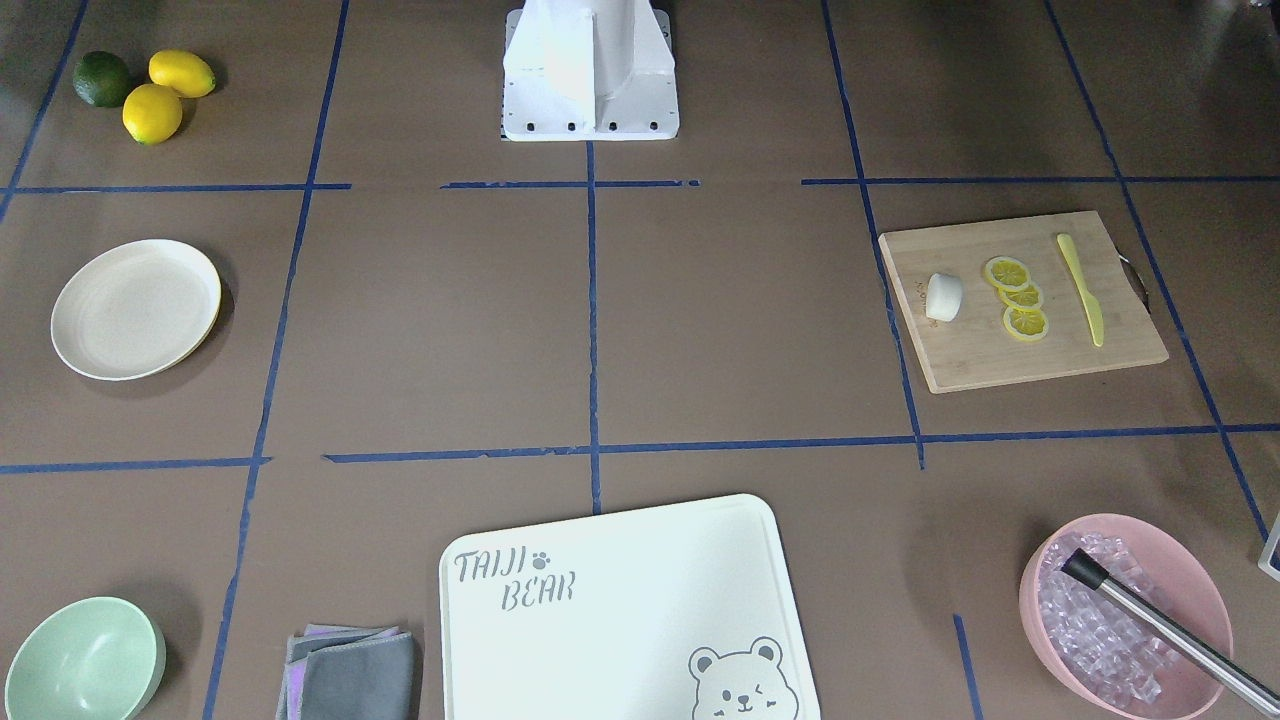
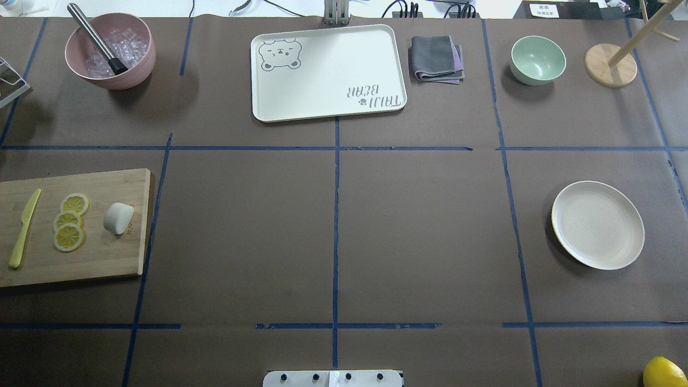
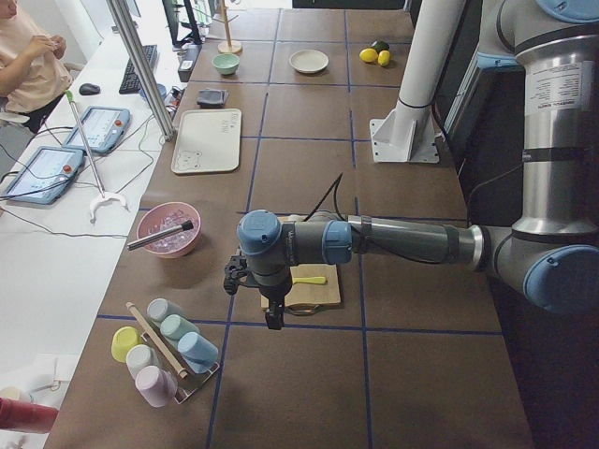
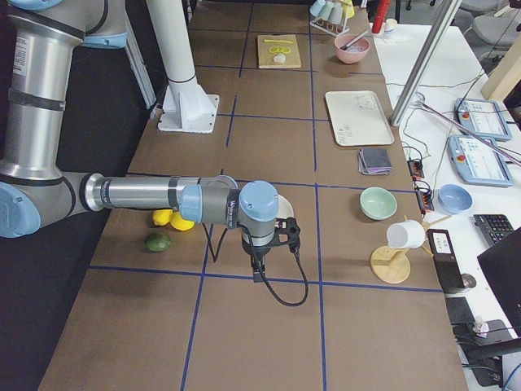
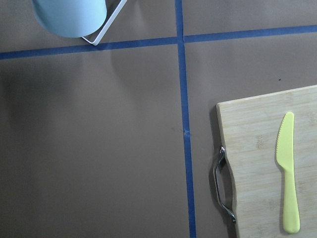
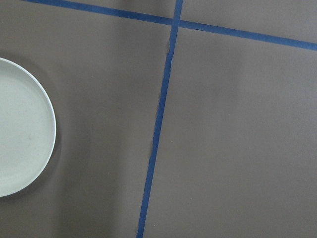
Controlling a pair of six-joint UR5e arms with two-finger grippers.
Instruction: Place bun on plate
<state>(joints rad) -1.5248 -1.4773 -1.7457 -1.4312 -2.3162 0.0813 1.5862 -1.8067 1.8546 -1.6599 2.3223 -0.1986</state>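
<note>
Jaw state cannot be told for the left gripper (image 3: 272,316) or the right gripper (image 4: 258,270), since both show only from the table's ends. Each hangs pointing down, the left off the cutting board's (image 2: 107,258) handle end, the right beside the plate (image 2: 597,224). The bun (image 2: 118,217) lies untouched at the board's inner edge, just beside the lemon slices (image 2: 69,221). The plate sits well apart towards the table's (image 2: 344,242) right end, so the right arm probably makes the pick.

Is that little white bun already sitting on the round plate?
No, the bun lies on the wooden cutting board beside the lemon slices, while the plate sits apart at the table's other end.
</note>
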